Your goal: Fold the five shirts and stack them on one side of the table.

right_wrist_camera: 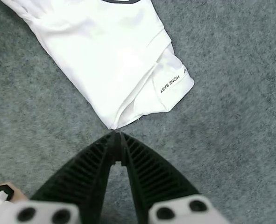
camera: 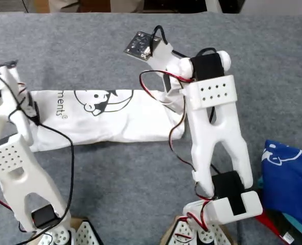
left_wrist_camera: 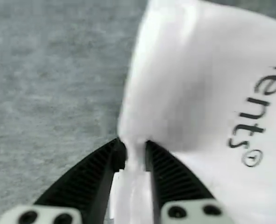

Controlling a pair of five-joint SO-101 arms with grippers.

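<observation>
A white shirt with a black cartoon print lies folded into a long strip across the grey table. My left gripper is shut on the shirt's left end, with white cloth pinched between its black fingers. In the high view it sits at that end. My right gripper is shut with nothing in it, its tips well above the shirt's right end, which has a small label. Seen from above, the right gripper is largely hidden under its arm.
A folded blue shirt lies on other coloured clothes at the table's right edge. Bare grey cloth spreads in front of the white shirt and behind it. Red and black cables hang along both arms.
</observation>
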